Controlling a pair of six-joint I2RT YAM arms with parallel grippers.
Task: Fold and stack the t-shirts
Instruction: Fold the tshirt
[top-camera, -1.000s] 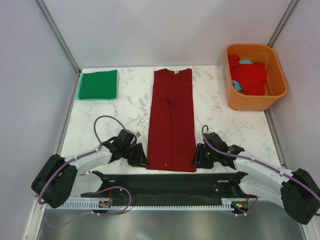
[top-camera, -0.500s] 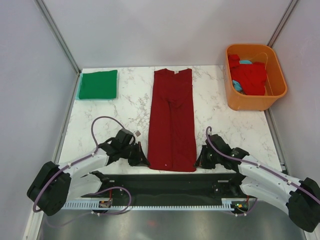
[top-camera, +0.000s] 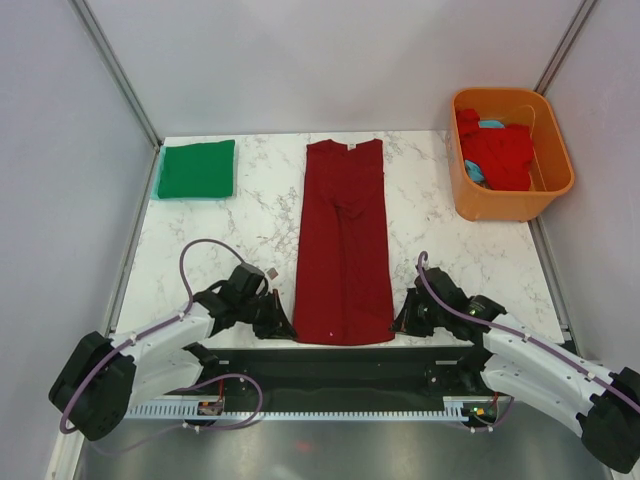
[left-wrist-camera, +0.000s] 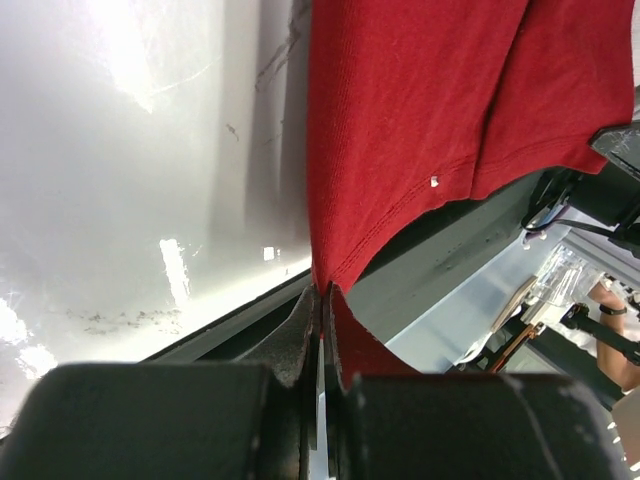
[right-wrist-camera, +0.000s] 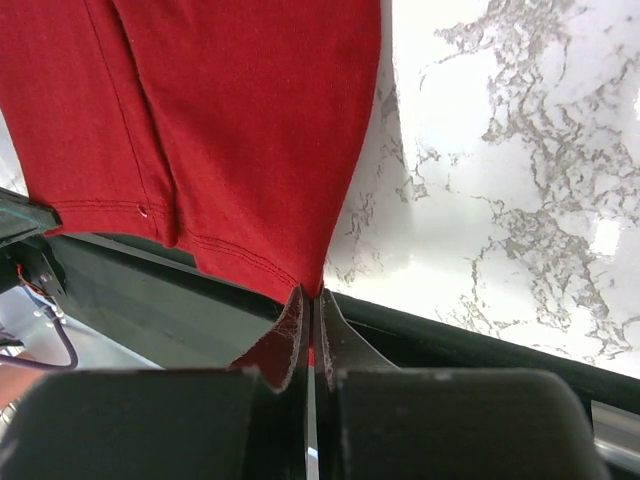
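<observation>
A dark maroon t-shirt (top-camera: 343, 245), folded into a long narrow strip, lies down the middle of the marble table. My left gripper (top-camera: 285, 326) is shut on its near left hem corner (left-wrist-camera: 330, 270). My right gripper (top-camera: 399, 323) is shut on its near right hem corner (right-wrist-camera: 315, 275). Both corners sit at the table's near edge. A folded green t-shirt (top-camera: 197, 169) rests at the far left. A bright red t-shirt (top-camera: 497, 152) with a bit of light blue cloth (top-camera: 489, 125) lies in the orange tub (top-camera: 466, 190).
The orange tub stands at the far right of the table. Grey walls with metal posts (top-camera: 115, 70) close in the left, right and back. A black rail (top-camera: 340, 375) with the arm bases runs along the near edge.
Both grippers closed on the maroon shirt's near corners. Both arms rose slightly, the hem staying at the table's near edge.
</observation>
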